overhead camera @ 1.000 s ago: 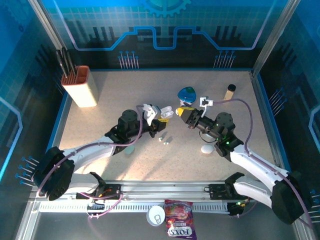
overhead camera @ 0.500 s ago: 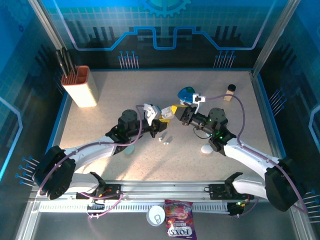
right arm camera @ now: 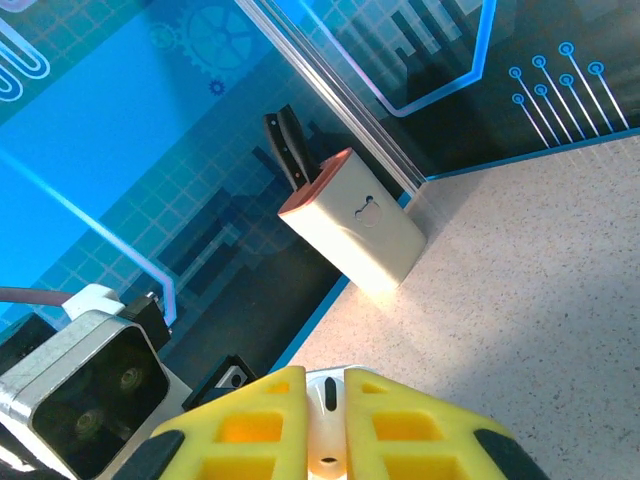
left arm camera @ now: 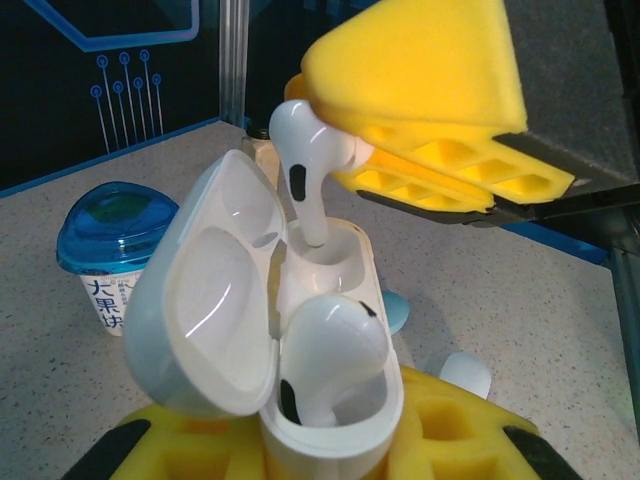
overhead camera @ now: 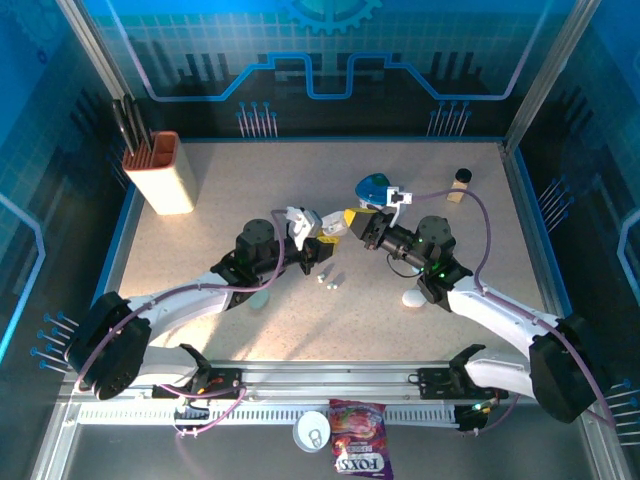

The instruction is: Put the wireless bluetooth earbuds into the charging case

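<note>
Left wrist view revealing open charging case (left arm camera: pixel 340 300), one earbud (left arm camera: pixel 335 350) sitting inside. Top view showing both arms meeting above surface (overhead camera: pixel 200 180). Left end effector (left arm camera: pixel 330 455) clamping case. Right end effector (right arm camera: pixel 326 400) pinching second earbud (left arm camera: pixel 300 150), stem tip dipping into empty socket.

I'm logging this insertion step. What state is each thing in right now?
case: lid open, gripped by left end effector.
near earbud: seated in its slot.
far earbud: gripped by right end effector, stem entering the other slot, not seated.
left end effector: shut on case.
right end effector: shut on far earbud.
cup: upright, lid on.
knife block: upright, knives in.
</note>
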